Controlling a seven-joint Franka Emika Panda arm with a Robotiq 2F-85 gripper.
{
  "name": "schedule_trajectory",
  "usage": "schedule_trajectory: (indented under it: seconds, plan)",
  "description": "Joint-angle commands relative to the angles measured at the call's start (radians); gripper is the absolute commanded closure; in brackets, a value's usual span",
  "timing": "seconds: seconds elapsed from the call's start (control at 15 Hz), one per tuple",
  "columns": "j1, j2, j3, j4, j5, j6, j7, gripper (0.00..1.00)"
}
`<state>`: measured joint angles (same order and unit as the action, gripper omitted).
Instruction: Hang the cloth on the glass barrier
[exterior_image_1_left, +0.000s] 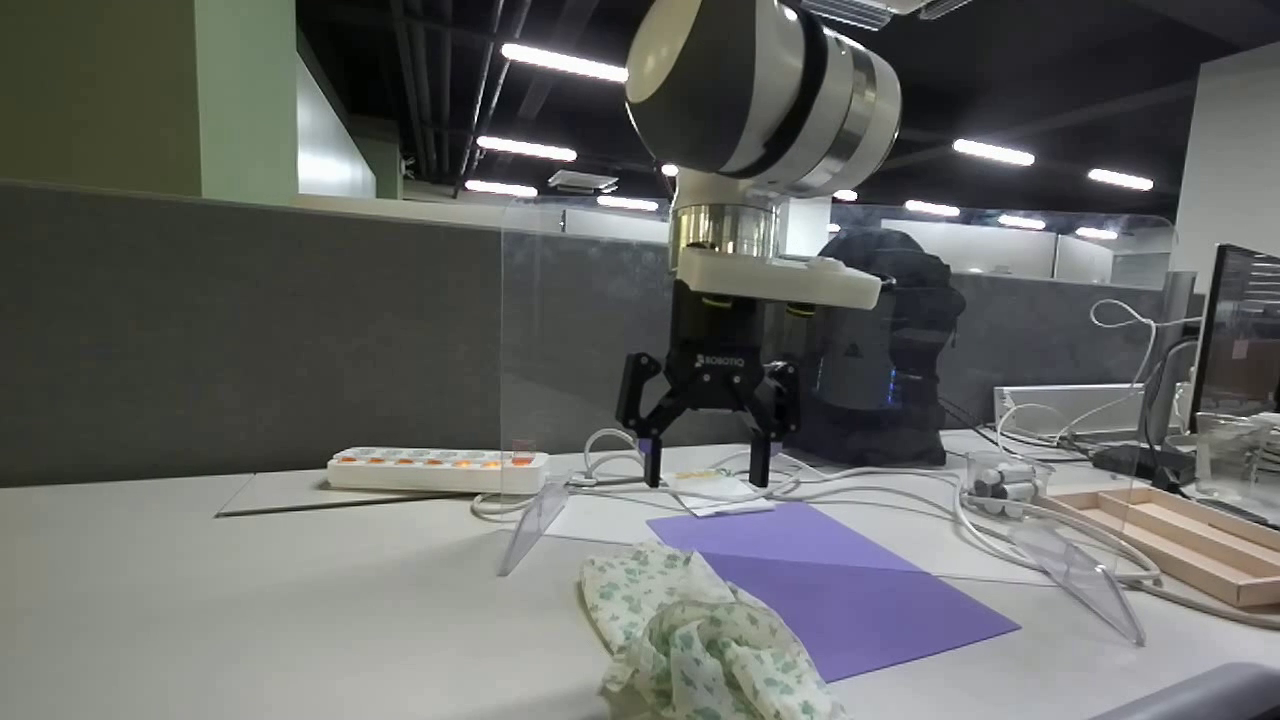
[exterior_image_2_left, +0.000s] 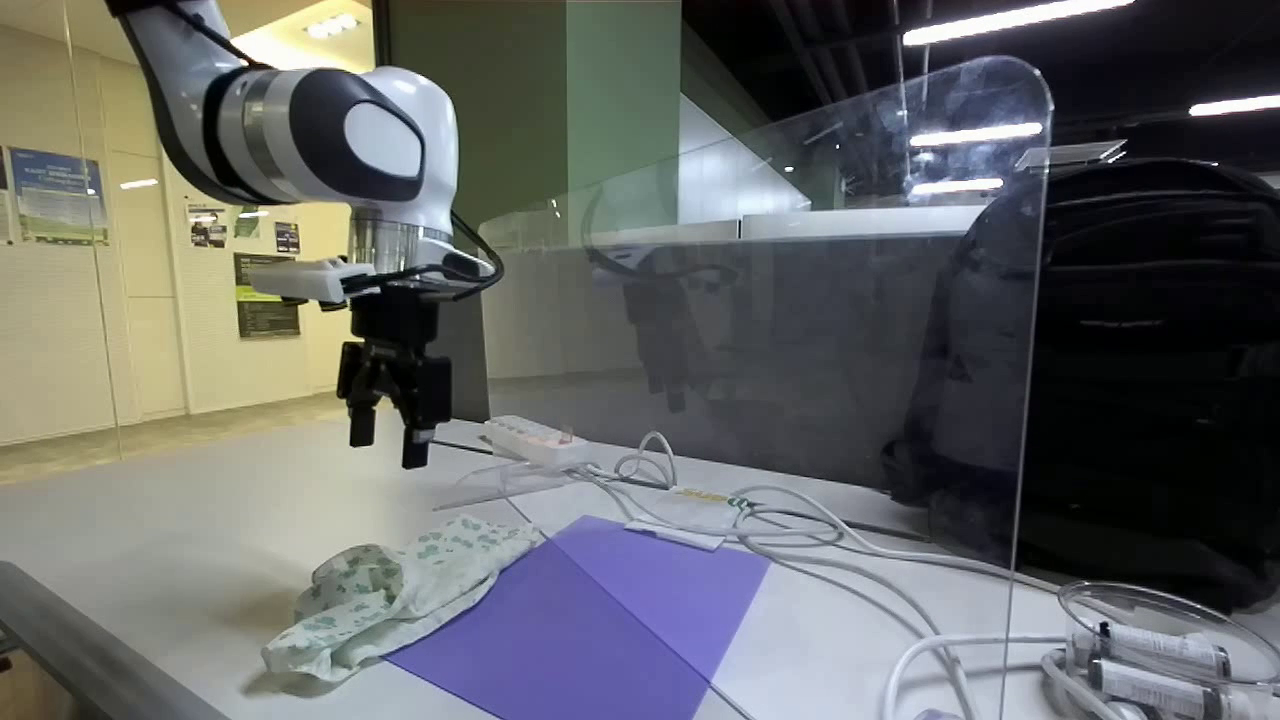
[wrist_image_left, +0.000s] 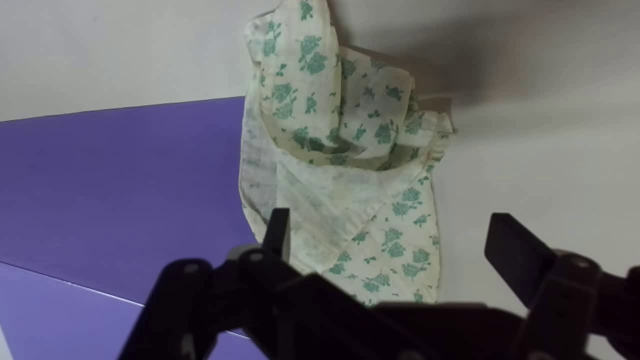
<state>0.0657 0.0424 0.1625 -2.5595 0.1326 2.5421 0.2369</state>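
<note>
The cloth is white with a green flower print. It lies crumpled and folded on the table, partly over the purple sheet's edge, in both exterior views (exterior_image_1_left: 650, 590) (exterior_image_2_left: 430, 580) and in the wrist view (wrist_image_left: 310, 95). The glass barrier is a clear upright panel on clear feet, standing behind the cloth in both exterior views (exterior_image_1_left: 585, 340) (exterior_image_2_left: 820, 330). My gripper (exterior_image_1_left: 706, 468) is open and empty, pointing down above the table. It also shows in an exterior view (exterior_image_2_left: 389, 445). In the wrist view its fingers (wrist_image_left: 390, 232) are wide apart above the cloth, not touching it.
A purple sheet (exterior_image_1_left: 830, 590) lies beside the cloth and under the barrier. A white power strip (exterior_image_1_left: 430, 470), loose white cables and a black backpack (exterior_image_2_left: 1150, 400) stand behind. A wooden tray (exterior_image_1_left: 1190, 540) and a clear bowl with small bottles (exterior_image_2_left: 1160, 650) are off to the side.
</note>
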Motion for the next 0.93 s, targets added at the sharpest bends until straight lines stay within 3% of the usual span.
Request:
schedule_trajectory:
  seconds: [0.0,0.4,0.87]
  plan:
    - [0.035,0.000,-0.017,-0.012,-0.086,0.043,0.087,0.00]
    - [0.074,0.107,-0.048,0.004,-0.297,0.081,0.247,0.00]
    - [0.168,0.231,-0.157,0.027,-0.443,0.136,0.384,0.00]
